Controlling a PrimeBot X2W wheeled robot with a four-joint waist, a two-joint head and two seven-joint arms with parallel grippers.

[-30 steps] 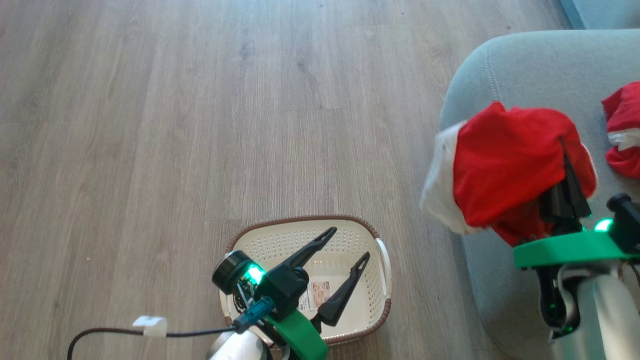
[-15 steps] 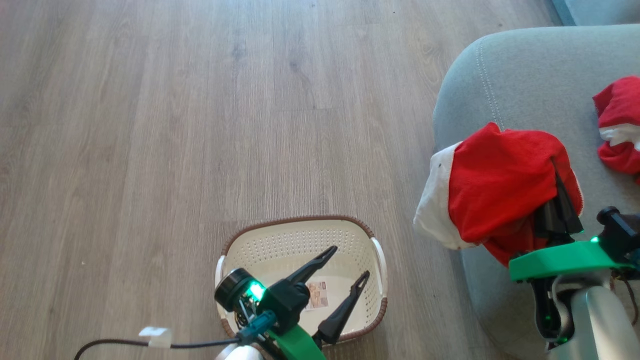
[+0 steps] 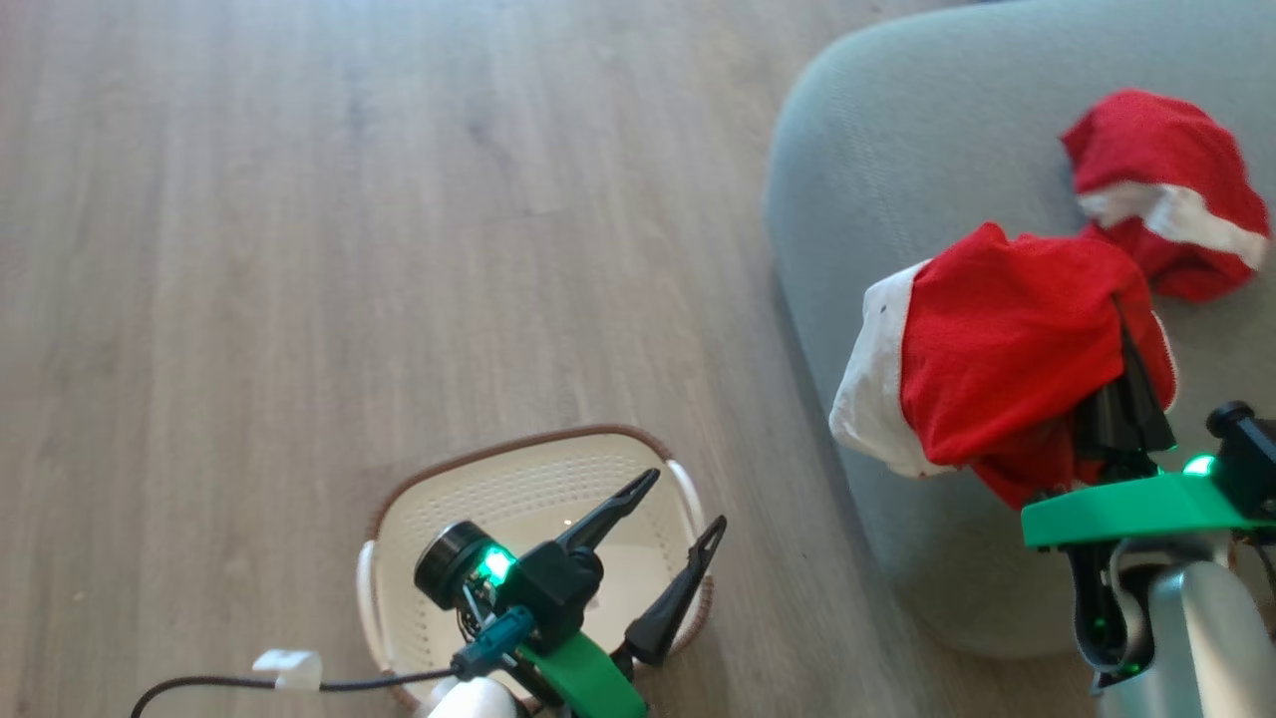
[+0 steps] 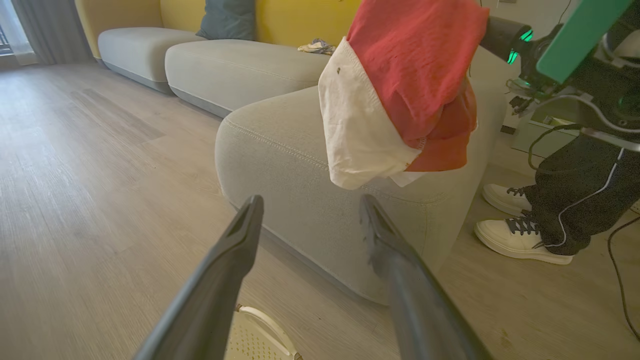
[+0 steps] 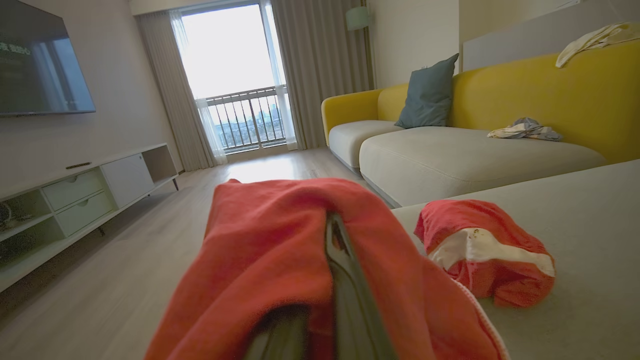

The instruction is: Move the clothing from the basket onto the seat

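Garment point(image 3: 997, 369) in right tool point(image 3: 1124, 344) has crossed inside seat point(image 3: 897, 150) edge.

The head view looks steeply down from high above the floor point(image 3: 299, 249), taking in the basket point(image 3: 498, 489) at its lower middle and the rounded near corner of the seat point(image 3: 897, 150) at its right. The left wrist view sits low, just over the basket's rim, and faces almost level across the floor at that same corner from close by. The right wrist view rides above the seat's top, close behind the held garment point(image 5: 260, 250), facing a far window point(image 5: 235, 65). All three share the held garment. Head and right wrist views share the lying garment point(image 5: 480, 250), and both wrist views share the yellow sofa point(image 5: 550, 95).
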